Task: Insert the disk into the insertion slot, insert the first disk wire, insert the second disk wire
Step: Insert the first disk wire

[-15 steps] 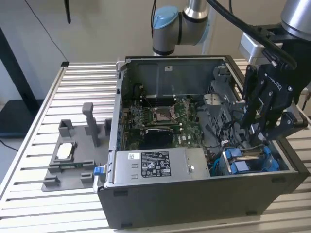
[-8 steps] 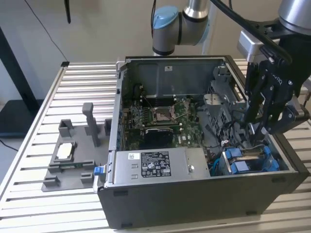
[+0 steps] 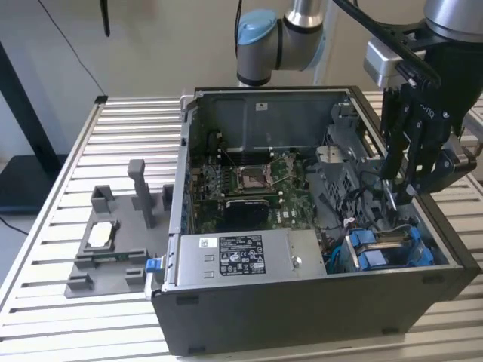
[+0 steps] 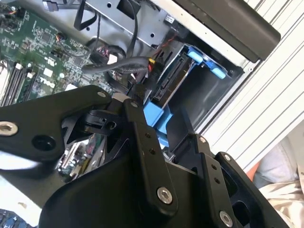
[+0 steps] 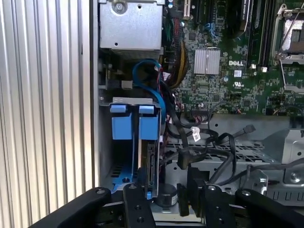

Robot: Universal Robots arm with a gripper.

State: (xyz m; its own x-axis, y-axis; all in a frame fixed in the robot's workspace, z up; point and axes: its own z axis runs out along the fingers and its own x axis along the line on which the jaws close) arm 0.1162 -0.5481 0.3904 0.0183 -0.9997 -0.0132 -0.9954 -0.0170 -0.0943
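The disk, in its bright blue carrier, sits inside the insertion slot, the grey metal cage at the case's corner on the exterior view's right. In the first wrist view the disk's connector edge stands upright beside the blue carrier tabs under the cage rim. My gripper hangs inside the case just above and behind the disk. A loose black wire with a flat plug lies close to my gripper. In the second wrist view the gripper is just short of the disk.
The motherboard fills the case floor, with a labelled power supply at the front. A blue cable and bundled wires crowd the space by the cage. A grey fixture stands on the slatted table.
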